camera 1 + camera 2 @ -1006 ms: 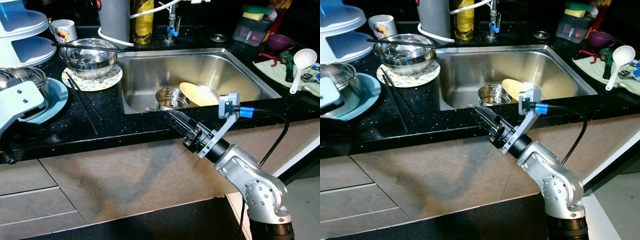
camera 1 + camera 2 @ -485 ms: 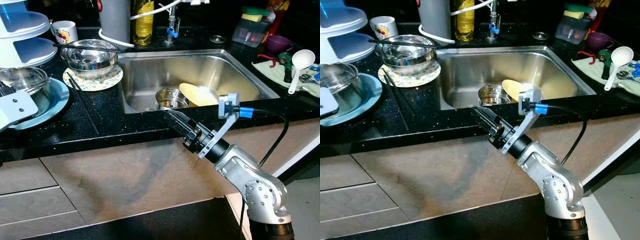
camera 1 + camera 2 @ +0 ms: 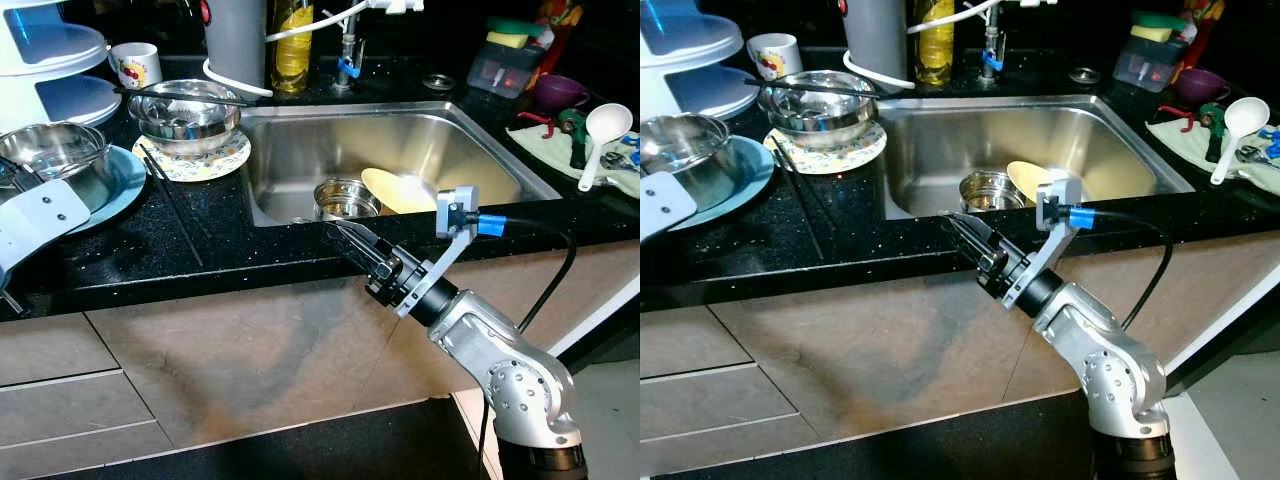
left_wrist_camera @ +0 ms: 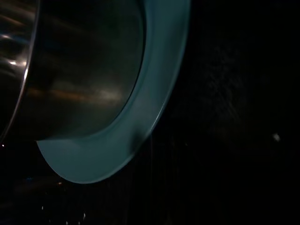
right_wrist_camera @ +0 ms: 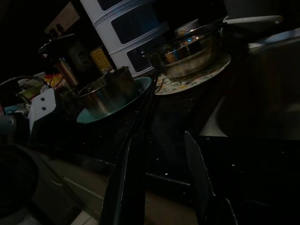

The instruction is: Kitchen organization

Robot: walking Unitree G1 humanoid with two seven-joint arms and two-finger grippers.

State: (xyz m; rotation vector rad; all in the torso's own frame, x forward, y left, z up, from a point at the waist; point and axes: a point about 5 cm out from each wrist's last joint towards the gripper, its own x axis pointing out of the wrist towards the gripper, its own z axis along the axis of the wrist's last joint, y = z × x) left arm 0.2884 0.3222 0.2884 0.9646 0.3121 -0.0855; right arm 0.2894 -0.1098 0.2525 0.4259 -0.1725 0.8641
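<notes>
Looking at a black speckled counter (image 3: 230, 235) with the steel sink (image 3: 300, 160) sunk into its back right part. On the counter's left edge sits a teal plate (image 3: 118, 180) with a steel bowl (image 3: 50, 150) on it, and my left arm's white bracket (image 3: 40, 215) hangs right over that spot. The left wrist view is dark, but I can make out the plate rim (image 4: 154, 93) and the bowl wall (image 4: 79, 70) close up. Can't tell whether the left fingers are apart or together.

Further back, by the sink's left rim, another steel bowl (image 3: 185, 110) sits on a patterned plate (image 3: 210, 160), with dark chopsticks (image 3: 175, 205) lying on the counter just beside it. Inside the sink: a small steel pot (image 3: 345, 195) touching a yellow plate (image 3: 395, 190).

My right gripper (image 3: 345, 235) is at the counter's front edge, just before the sink, fingers parted and holding nothing; the right wrist view shows both fingers (image 5: 131, 187) with a gap.

My guess is we're at the approach stage, nothing grabbed yet. Next move probably needs the left arm lined up on the plate rim or bowl lip before closing, though which item goes first I can't say.
</notes>
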